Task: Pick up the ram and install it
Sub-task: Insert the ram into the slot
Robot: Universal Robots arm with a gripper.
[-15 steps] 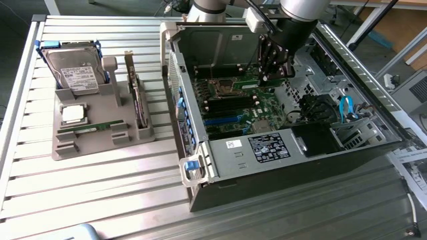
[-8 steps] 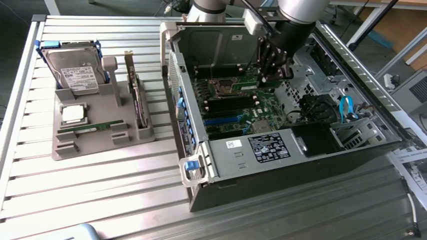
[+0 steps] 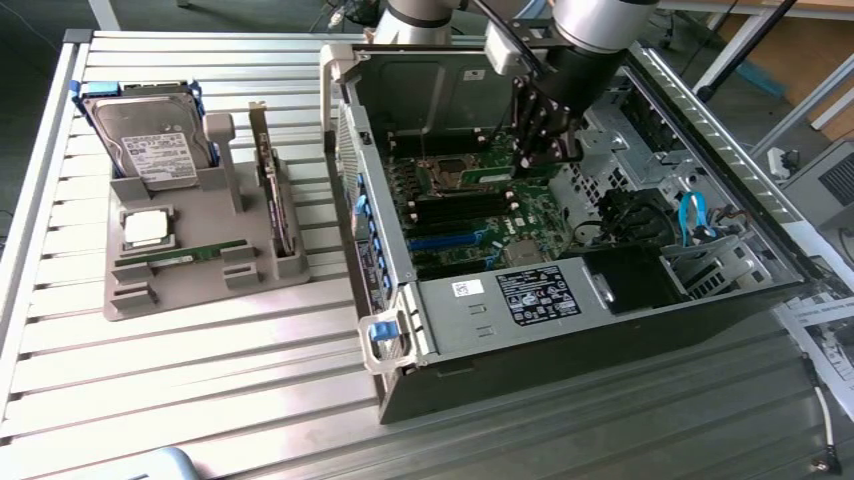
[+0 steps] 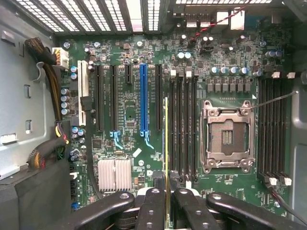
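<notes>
Nearest in the exterior view, at six o'clock: a ribbed metal tabletop (image 3: 200,400). On it, lying on the side with the cover off, a black computer case (image 3: 561,380), with a blue latch (image 3: 383,335) and a printed label (image 3: 538,293) at the near end.

At nine o'clock from the case, just beside it: a grey holder tray (image 3: 200,290). In the near part of the tray, standing on its long edge in the holder's slots, a second green memory stick (image 3: 180,258). Just behind this, a square silver CPU chip (image 3: 144,228). Along the tray's edge toward the case, standing upright, an expansion card (image 3: 276,200). At the far end, propped in a blue frame, a hard drive (image 3: 158,140).

Deeper, on the floor of the case: a green motherboard (image 3: 531,215). Above it, toward twelve o'clock, the hand (image 3: 545,150), hanging inside the case from the grey arm (image 3: 601,25).

From the wrist, nearest: black fingers (image 4: 152,206) clenched on the ram (image 4: 166,139), gripping it near the middle from both flat faces. Close to the fingers, a small silver heat sink (image 4: 115,175). Ram seen edge-on as a thin yellow-green line, standing on the long edge over the board. Parallel to a bank of four black memory slots (image 4: 184,129), just beside the outer one, between that bank and the blue slot (image 4: 143,98). Not touching the board but hovering above. Beyond the bank, the open CPU socket (image 4: 228,139); farther, a second bank of memory slots (image 4: 273,129).
</notes>
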